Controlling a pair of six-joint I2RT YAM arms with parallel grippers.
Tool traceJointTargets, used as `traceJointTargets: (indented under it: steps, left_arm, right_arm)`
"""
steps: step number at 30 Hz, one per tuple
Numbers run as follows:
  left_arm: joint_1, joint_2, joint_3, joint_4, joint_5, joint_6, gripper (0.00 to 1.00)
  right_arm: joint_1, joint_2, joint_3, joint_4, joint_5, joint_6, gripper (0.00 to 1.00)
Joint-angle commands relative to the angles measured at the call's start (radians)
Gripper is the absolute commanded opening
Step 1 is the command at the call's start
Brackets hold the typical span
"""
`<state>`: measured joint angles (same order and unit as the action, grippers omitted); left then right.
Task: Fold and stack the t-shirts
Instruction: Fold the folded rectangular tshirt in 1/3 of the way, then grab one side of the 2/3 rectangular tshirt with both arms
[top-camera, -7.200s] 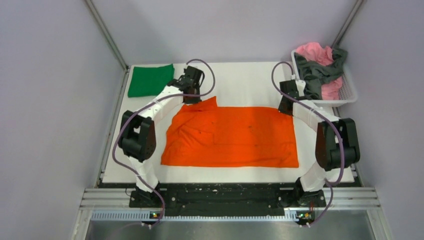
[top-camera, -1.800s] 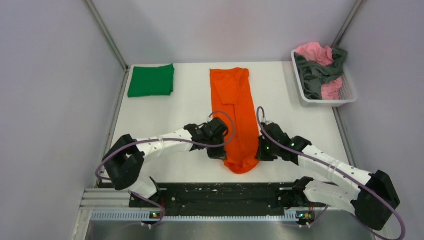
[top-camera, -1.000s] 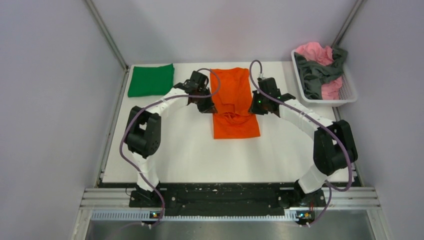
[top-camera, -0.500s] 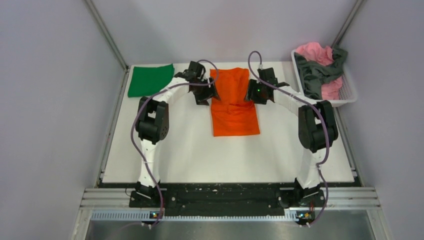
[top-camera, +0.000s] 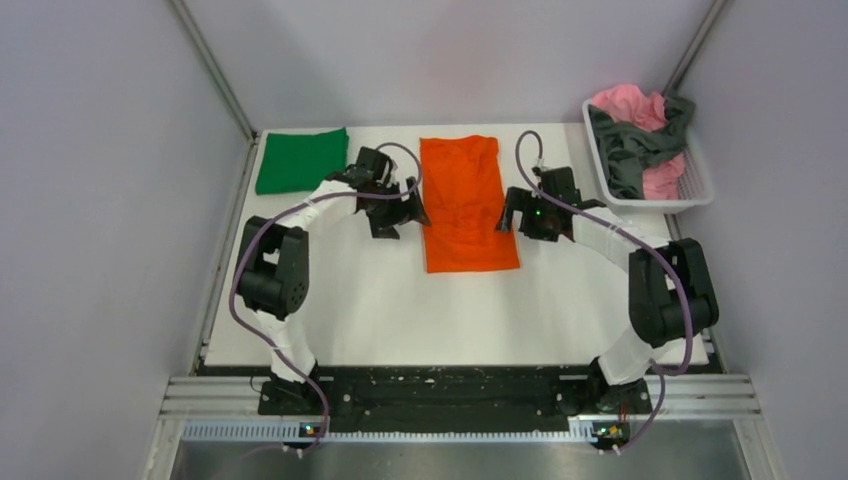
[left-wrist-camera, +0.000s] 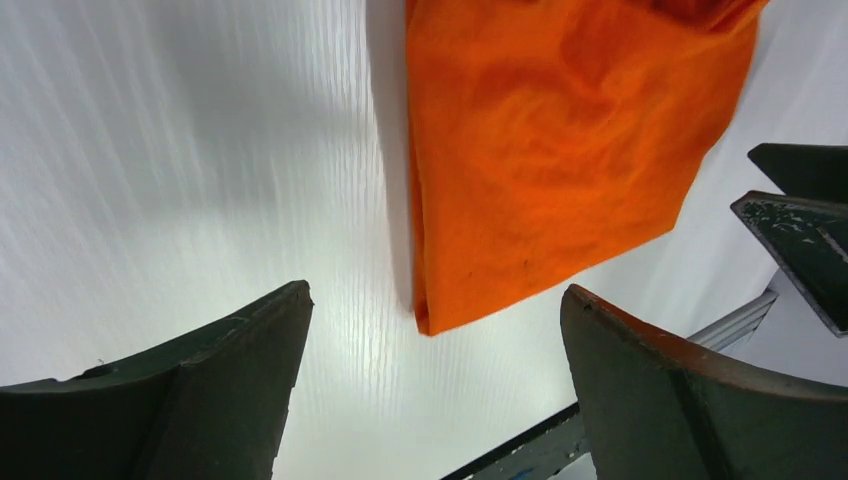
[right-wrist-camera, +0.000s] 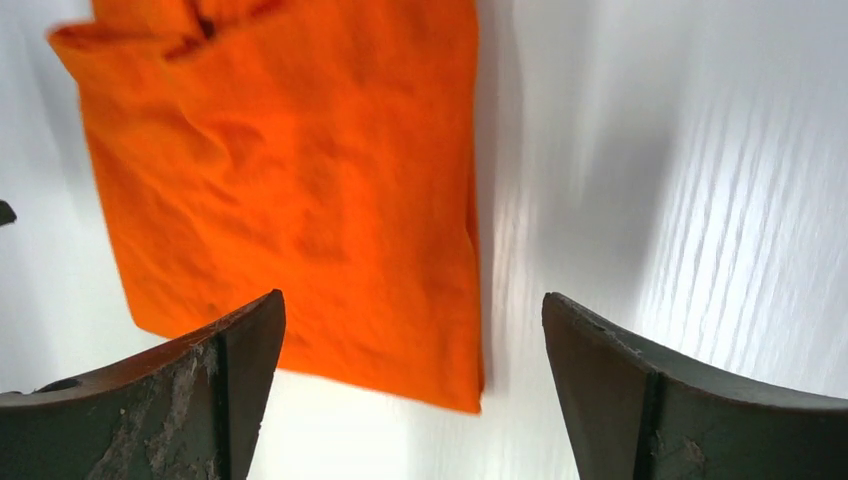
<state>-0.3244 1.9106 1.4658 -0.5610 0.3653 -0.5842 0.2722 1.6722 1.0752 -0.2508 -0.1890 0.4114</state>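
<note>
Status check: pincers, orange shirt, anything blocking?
Open and empty: left pincer, right pincer. Folded between them: bright orange cloth t-shirt, not yet on folded green cloth t-shirt. Nothing in the way.

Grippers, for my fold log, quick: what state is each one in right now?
Left gripper: open, holding nothing, just off the orange t-shirt.
Right gripper: open, holding nothing.

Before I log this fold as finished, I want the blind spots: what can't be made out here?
Orange t-shirt: its under-layers, hidden by its top layer in every view; both wrist views crop it at the top edge.
Pink t-shirt and dark grey t-shirt: tangled in the white basket, top view; lower parts buried.
Green t-shirt: fold neatness, too small in top view.
</note>
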Motion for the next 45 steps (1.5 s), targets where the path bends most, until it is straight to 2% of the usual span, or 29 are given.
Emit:
traceJointTargets:
  steps: [1, 7, 12, 13, 16, 19, 23, 28, 30, 34, 36, 38, 39, 41, 45]
  left_arm:
    - [-0.074, -0.121, -0.177, 0.064, 0.023, -0.048, 0.99]
    - [-0.136, -0.146, -0.302, 0.126, -0.003, -0.119, 0.99]
    - [-0.179, -0.102, -0.303, 0.155, -0.032, -0.149, 0.88]
    - [-0.182, -0.093, -0.300, 0.156, -0.039, -0.156, 0.87]
    - [-0.183, -0.081, -0.325, 0.199, -0.050, -0.191, 0.79]
    - [-0.185, -0.072, -0.340, 0.211, -0.048, -0.204, 0.63]
    - [-0.199, -0.067, -0.360, 0.206, -0.077, -0.206, 0.47]
    - [-0.202, -0.054, -0.386, 0.213, -0.104, -0.218, 0.40]
    - [-0.203, -0.039, -0.380, 0.211, -0.107, -0.220, 0.36]
    - [-0.204, -0.025, -0.377, 0.210, -0.124, -0.222, 0.27]
    - [-0.205, -0.022, -0.374, 0.207, -0.136, -0.222, 0.18]
    - [-0.204, -0.019, -0.369, 0.206, -0.136, -0.222, 0.03]
    - [-0.205, -0.018, -0.365, 0.202, -0.134, -0.222, 0.00]
    - [-0.205, -0.025, -0.360, 0.187, -0.131, -0.220, 0.00]
    - [-0.215, -0.097, -0.412, 0.187, -0.131, -0.222, 0.00]
  right_arm:
    - [0.003, -0.140, -0.136, -0.018, -0.006, -0.002, 0.97]
    - [0.004, -0.184, -0.239, -0.033, -0.007, 0.042, 0.95]
    - [0.003, -0.163, -0.270, -0.025, 0.012, 0.089, 0.86]
    - [0.004, -0.161, -0.274, -0.015, 0.012, 0.092, 0.82]
    - [0.004, -0.158, -0.290, 0.010, -0.002, 0.092, 0.73]
    - [0.003, -0.160, -0.312, 0.035, -0.009, 0.098, 0.64]
    - [0.003, -0.163, -0.336, 0.047, 0.012, 0.095, 0.52]
    - [0.004, -0.145, -0.361, 0.084, -0.013, 0.095, 0.48]
    - [0.003, -0.135, -0.365, 0.089, -0.014, 0.096, 0.41]
    - [0.003, -0.134, -0.382, 0.114, -0.035, 0.103, 0.35]
    - [0.002, -0.130, -0.388, 0.117, -0.041, 0.102, 0.29]
    - [0.004, -0.129, -0.398, 0.136, -0.052, 0.103, 0.19]
    - [0.004, -0.127, -0.404, 0.146, -0.053, 0.106, 0.12]
    - [0.003, -0.129, -0.416, 0.170, -0.049, 0.107, 0.00]
    - [0.005, -0.195, -0.451, 0.170, -0.091, 0.100, 0.00]
